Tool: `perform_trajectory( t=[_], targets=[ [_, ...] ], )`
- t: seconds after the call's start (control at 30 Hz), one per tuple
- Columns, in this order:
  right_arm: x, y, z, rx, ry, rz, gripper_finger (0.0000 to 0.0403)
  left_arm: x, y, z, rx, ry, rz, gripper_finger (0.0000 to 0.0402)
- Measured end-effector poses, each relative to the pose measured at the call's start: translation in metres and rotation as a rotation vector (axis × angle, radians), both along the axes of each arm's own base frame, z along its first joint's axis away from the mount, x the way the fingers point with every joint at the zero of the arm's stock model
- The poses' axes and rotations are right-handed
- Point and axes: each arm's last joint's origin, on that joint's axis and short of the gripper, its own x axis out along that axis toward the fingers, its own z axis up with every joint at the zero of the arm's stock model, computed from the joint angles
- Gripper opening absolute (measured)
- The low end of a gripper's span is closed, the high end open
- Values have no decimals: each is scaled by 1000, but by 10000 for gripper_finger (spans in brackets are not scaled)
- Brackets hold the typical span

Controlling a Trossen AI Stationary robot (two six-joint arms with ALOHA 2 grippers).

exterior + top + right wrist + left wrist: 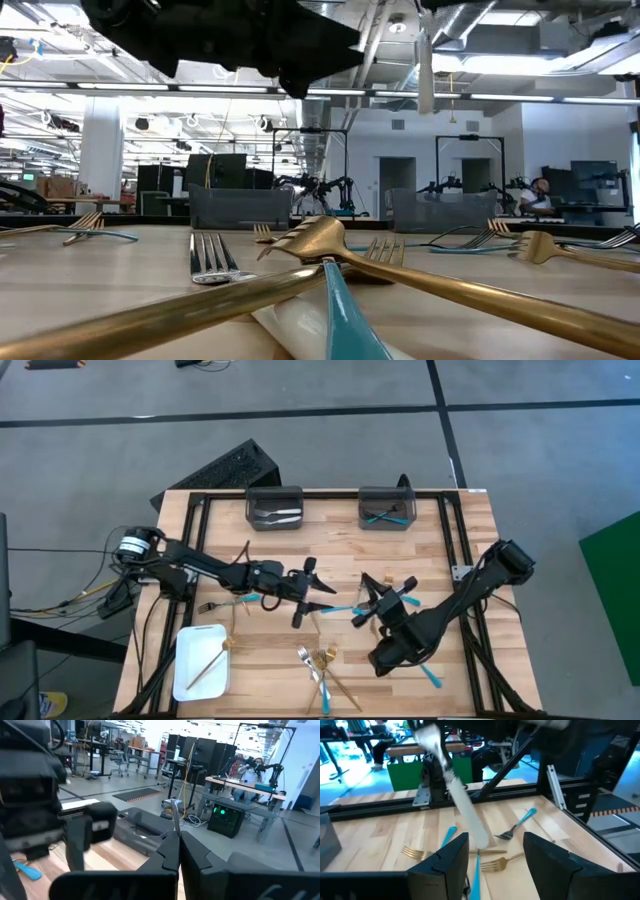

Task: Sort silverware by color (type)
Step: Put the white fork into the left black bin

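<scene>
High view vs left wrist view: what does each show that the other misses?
High view only: a grey bin with silver pieces, a grey bin with turquoise pieces, and a white tray holding a gold utensil.
Left wrist view only: a silver utensil raised above the table, ahead of the open left gripper.
Both: loose gold forks and a turquoise fork on the wood.

No readable text, no labels, brands, numbers or signs, neither on the silverware, the bins nor the room behind
</scene>
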Motion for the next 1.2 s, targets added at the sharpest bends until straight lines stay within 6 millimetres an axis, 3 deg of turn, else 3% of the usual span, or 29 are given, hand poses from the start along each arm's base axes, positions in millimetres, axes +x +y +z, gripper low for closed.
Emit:
perform_trajectory(
  t=[0.27,0.5,0.77,0.9,1.07,1.2],
  targets=[
    [13,0,24,73,-79,-19,20,15,-1,10,-8,-39,27,176],
    [25,-7,27,150,-144,-48,24,20,-1,22,-43,-71,50,176],
    [43,-17,27,203,-161,-76,25,21,2,22,-26,-61,159,172],
    [51,-15,31,196,-126,-61,26,21,3,19,-15,-36,206,135],
    [56,-14,34,202,-74,-27,27,21,5,15,-17,6,230,44],
    [58,-15,32,234,-5,21,28,18,0,9,-37,89,232,33]
  ],
)
